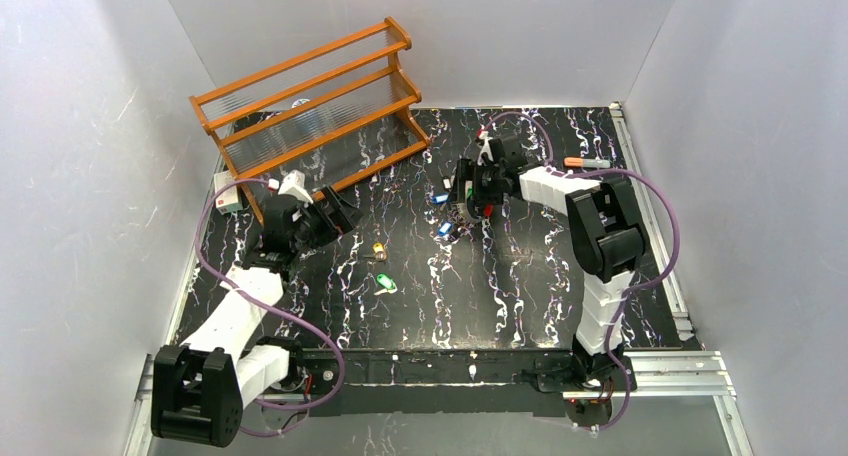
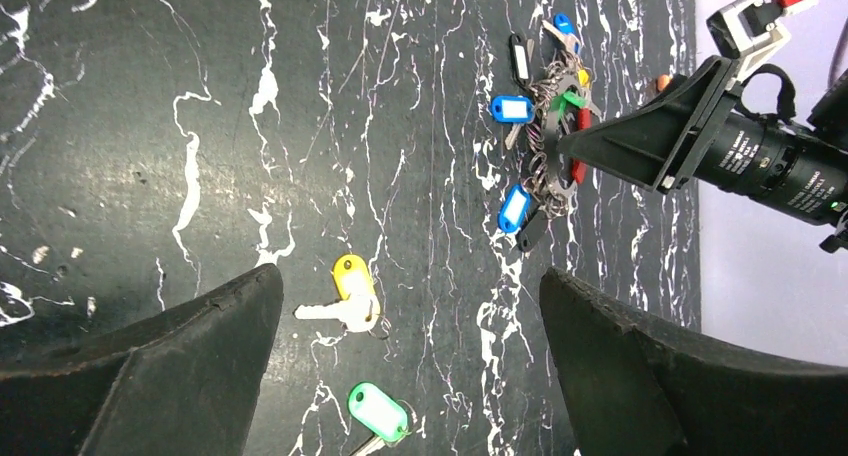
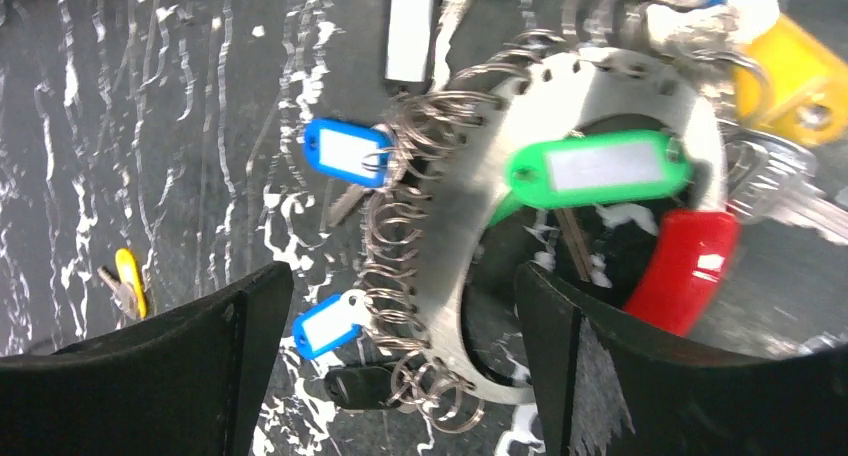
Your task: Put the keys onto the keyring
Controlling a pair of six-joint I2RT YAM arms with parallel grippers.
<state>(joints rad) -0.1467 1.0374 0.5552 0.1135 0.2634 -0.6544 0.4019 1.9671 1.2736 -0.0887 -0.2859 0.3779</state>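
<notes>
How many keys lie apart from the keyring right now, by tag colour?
Yellow-tagged key: 1
Green-tagged key: 1
Total: 2, both on the table apart from the keyring.

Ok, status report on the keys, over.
Left gripper open, empty. Right gripper open over keyring. Yellow key, green key loose on table. Nothing blocking.

No legible txt anywhere.
</notes>
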